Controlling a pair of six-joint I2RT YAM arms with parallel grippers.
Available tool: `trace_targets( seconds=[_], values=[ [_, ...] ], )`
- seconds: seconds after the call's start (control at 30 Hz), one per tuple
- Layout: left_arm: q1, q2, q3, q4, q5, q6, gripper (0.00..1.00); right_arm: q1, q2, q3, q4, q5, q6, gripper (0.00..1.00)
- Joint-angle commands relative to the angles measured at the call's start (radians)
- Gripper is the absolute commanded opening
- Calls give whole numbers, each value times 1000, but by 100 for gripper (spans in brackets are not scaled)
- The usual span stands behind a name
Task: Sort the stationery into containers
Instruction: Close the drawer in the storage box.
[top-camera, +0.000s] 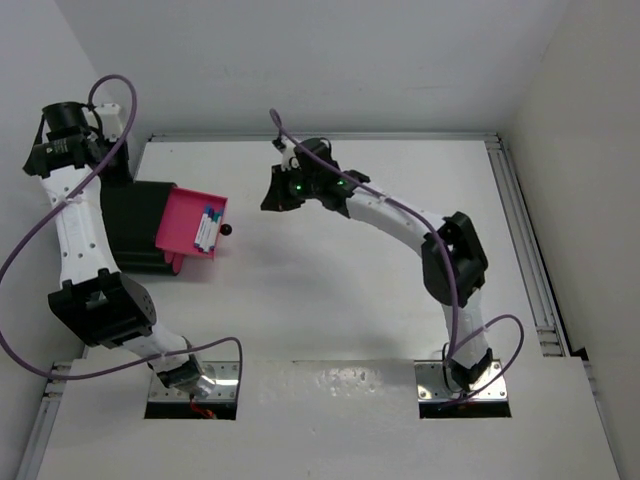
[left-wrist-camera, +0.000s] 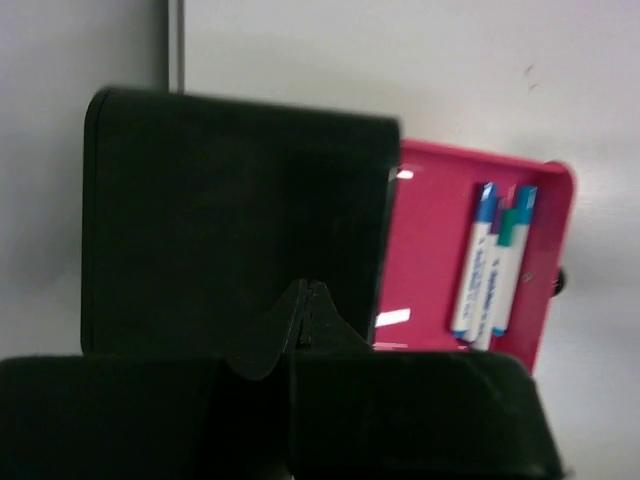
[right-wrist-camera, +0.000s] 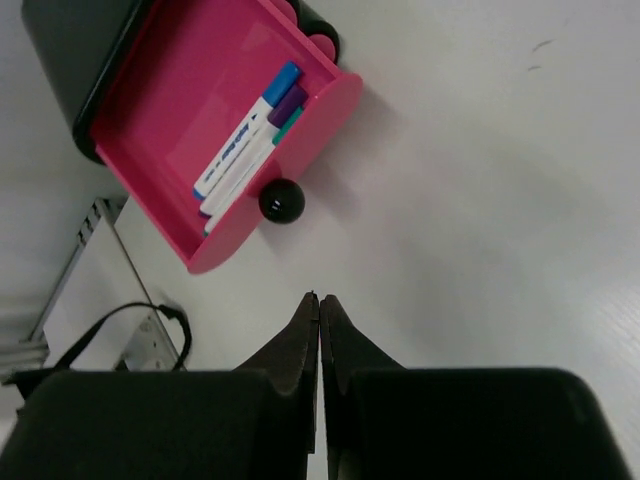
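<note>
The magenta-pink tray (top-camera: 185, 215) lies at the left of the table, overlapping the right edge of the larger black box (top-camera: 135, 225). Four white-bodied pens (top-camera: 208, 228) with blue, purple and teal caps lie side by side in the tray (left-wrist-camera: 430, 240), also seen as pens (left-wrist-camera: 490, 265) and pens (right-wrist-camera: 245, 145). My left gripper (left-wrist-camera: 305, 290) hangs shut and empty above the black box (left-wrist-camera: 230, 220). My right gripper (right-wrist-camera: 320, 298) is shut with nothing in it, over bare table to the right of the tray (right-wrist-camera: 190, 110); its dark head (top-camera: 280, 190) shows in the top view.
A small round black piece (right-wrist-camera: 281, 200) is fixed to the tray's right side, also seen as a black piece (top-camera: 227, 230). Metal rails (top-camera: 525, 240) border the white table. A wall stands close behind the left arm.
</note>
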Motion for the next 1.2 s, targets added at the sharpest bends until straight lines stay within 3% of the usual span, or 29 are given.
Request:
trace_targets(
  seconds=[0.0, 0.4, 1.17],
  values=[
    [67, 3, -19, -45, 24, 49, 0, 46, 45, 65, 70, 110, 131, 0],
    [122, 36, -173, -16, 30, 91, 0, 178, 127, 95, 48, 118, 244, 0],
    [205, 42, -268, -37, 145, 178, 1, 224, 331, 282, 156, 101, 293, 0]
  ],
)
